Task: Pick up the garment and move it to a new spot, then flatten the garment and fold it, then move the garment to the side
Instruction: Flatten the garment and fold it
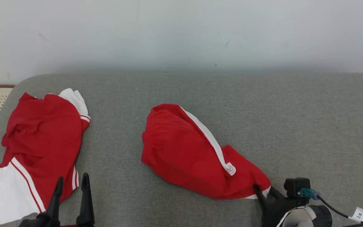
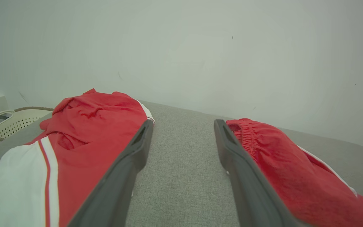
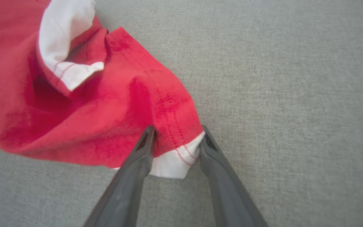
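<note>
Red garment point(image 1: 194, 151), location and bearing from the tool? (Inspector)

Middle of the grey cushion point(image 1: 295, 110). It lies forward and to the left of the right gripper point(image 1: 263, 188), which is at its near hem corner point(image 3: 172, 164). (Assessor)

State of that gripper? (Inspector)

Fingers stand apart with the hem corner between them, cloth touching both. No pinch evident, so I record it as unclamped. (Assessor)

Long axis? (Inspector)

Diagonal in the head view, running from the gathered waistband at the far left to the hem at the near right. The white stripe point(image 1: 210, 135) follows the same line. The hem end points at the right gripper and the waistband end points away from it. (Assessor)

Nearer arm? (Inspector)

Right, clearly. The left gripper point(image 1: 72, 177) is spread wide and holds nothing, well apart from this piece and beside a second red garment point(image 1: 39, 135). In my judgement, a lift would start from the hem. (Assessor)
</note>
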